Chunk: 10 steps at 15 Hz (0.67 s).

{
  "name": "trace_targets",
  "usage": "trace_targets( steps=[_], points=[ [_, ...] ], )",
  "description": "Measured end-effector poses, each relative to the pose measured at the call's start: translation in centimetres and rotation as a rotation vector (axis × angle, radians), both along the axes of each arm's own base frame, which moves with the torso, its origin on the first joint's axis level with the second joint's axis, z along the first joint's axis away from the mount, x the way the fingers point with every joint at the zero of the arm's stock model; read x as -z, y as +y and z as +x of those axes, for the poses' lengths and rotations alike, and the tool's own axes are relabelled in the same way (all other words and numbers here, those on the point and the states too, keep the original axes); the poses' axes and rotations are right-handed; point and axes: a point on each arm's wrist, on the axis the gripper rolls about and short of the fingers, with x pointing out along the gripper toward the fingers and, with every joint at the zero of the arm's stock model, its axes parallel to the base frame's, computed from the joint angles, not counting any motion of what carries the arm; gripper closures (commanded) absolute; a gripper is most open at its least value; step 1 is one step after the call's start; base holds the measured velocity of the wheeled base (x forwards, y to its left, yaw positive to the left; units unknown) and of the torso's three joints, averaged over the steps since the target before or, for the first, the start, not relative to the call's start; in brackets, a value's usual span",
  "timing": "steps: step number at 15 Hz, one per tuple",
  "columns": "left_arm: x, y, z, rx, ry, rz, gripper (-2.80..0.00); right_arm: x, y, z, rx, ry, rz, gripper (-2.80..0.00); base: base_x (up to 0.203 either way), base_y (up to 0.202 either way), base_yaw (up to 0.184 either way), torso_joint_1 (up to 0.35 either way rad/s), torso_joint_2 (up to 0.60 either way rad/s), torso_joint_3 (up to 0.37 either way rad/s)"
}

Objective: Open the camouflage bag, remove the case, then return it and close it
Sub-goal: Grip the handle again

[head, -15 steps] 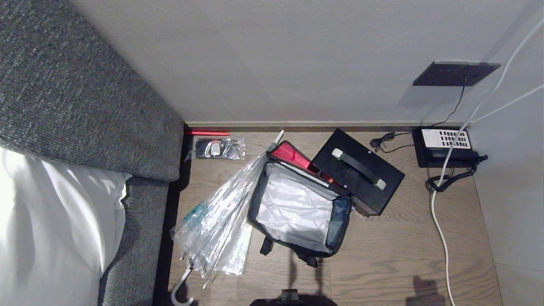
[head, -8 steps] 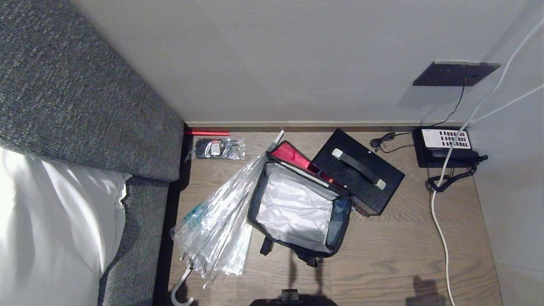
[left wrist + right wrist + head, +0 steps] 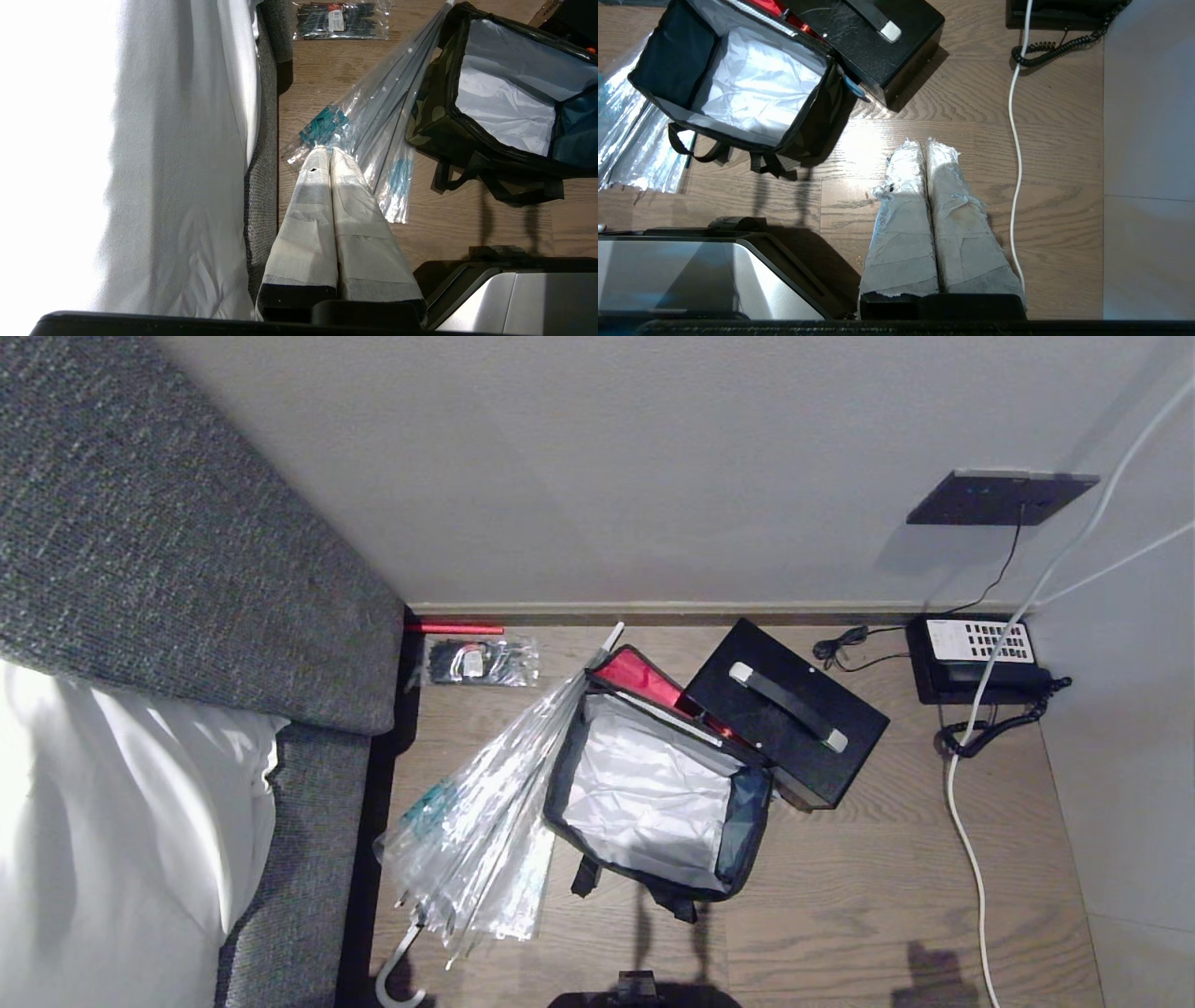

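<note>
The camouflage bag stands open on the wooden floor, its silvery lining bare and nothing inside; it also shows in the left wrist view and the right wrist view. The black case with a strap handle lies outside, against the bag's far right side. A red panel shows between the two. My left gripper hangs shut and empty near the bag's left, over the umbrella. Shut and empty too, my right gripper hovers over bare floor on the bag's near right. Neither gripper is in the head view.
A clear plastic-wrapped umbrella lies against the bag's left side. A packet of black ties sits by the wall. A telephone and a white cable are at the right. A grey upholstered bed fills the left.
</note>
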Motion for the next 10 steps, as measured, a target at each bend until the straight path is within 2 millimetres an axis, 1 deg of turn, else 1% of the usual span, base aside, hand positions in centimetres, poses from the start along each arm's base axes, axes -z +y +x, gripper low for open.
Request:
trace_targets(
  steps=[5, 10],
  points=[
    [-0.01, 0.01, 0.0, -0.002, 0.0, -0.009, 0.0, 0.0, 0.0, 0.0, 0.0, 0.0, 0.0, 0.0, 0.0, 0.0, 0.0, 0.0, 0.0, 0.012],
    [-0.03, 0.01, 0.0, -0.003, -0.002, -0.015, 0.0, -0.01, 0.0, 0.0, 0.0, 0.0, 0.0, 0.0, 0.0, 0.0, 0.0, 0.002, 0.0, 0.173]
  ],
)
